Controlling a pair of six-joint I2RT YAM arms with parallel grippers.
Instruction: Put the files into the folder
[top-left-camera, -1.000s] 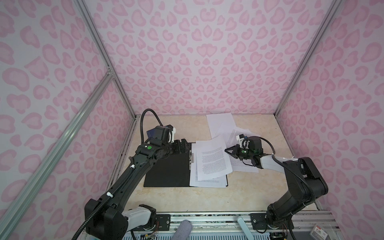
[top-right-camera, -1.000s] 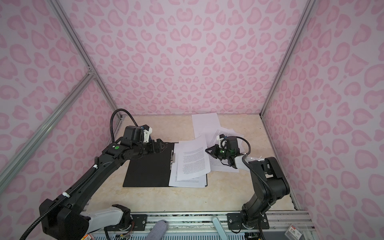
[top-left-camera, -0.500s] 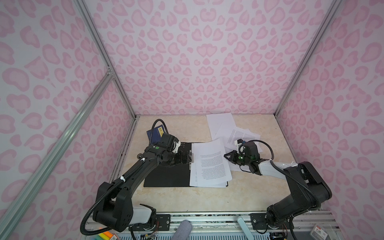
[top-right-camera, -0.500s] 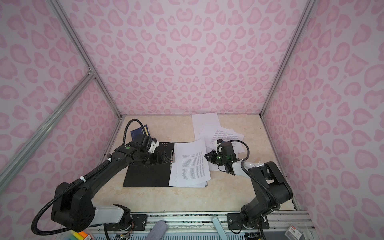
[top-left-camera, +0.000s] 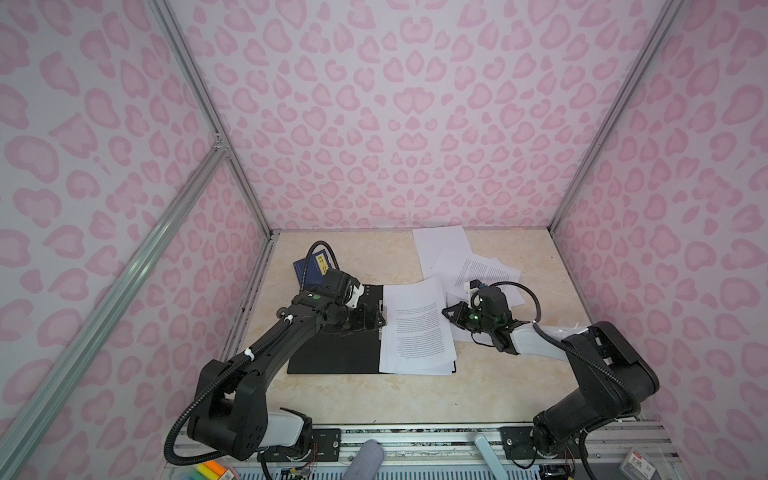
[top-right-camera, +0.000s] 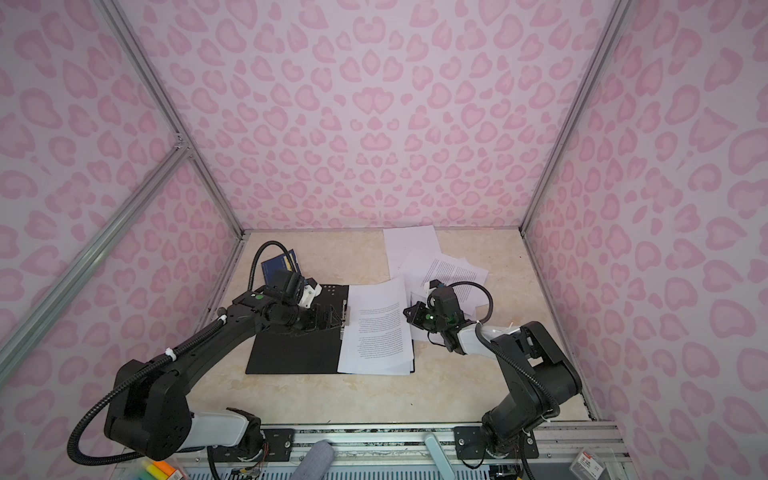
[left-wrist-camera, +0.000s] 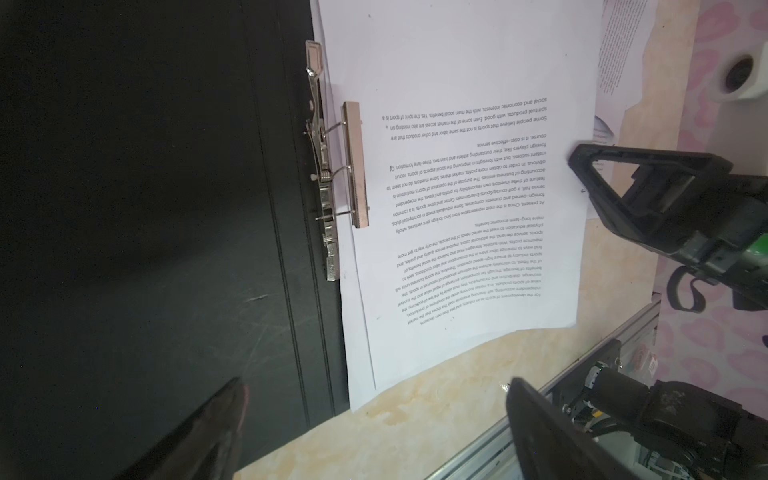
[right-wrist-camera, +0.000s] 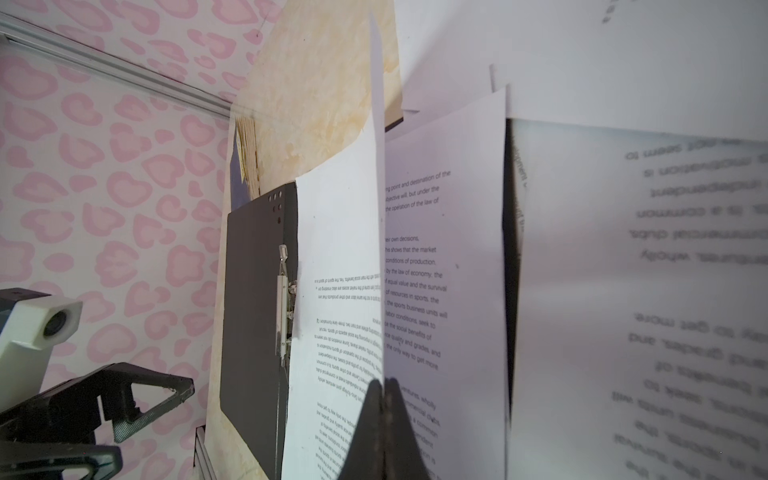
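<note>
**Q:** Left gripper (left-wrist-camera: 376, 390)?
**A:** Jaws wide. I have it low over the open folder (top-left-camera: 332, 353), just beside the metal clip (left-wrist-camera: 355, 166).
**Q:** Right gripper (right-wrist-camera: 383, 384)?
**A:** Pinched together on the right edge of the top sheet (left-wrist-camera: 457, 270) — my reading from its wrist view.
**Q:** The files (top-left-camera: 415, 328)?
**A:** One stack on the folder's right half, with the clip's bar over its left edge. The further sheets (top-left-camera: 461, 262) lie loose on the table (top-left-camera: 415, 399), behind the stack.
</note>
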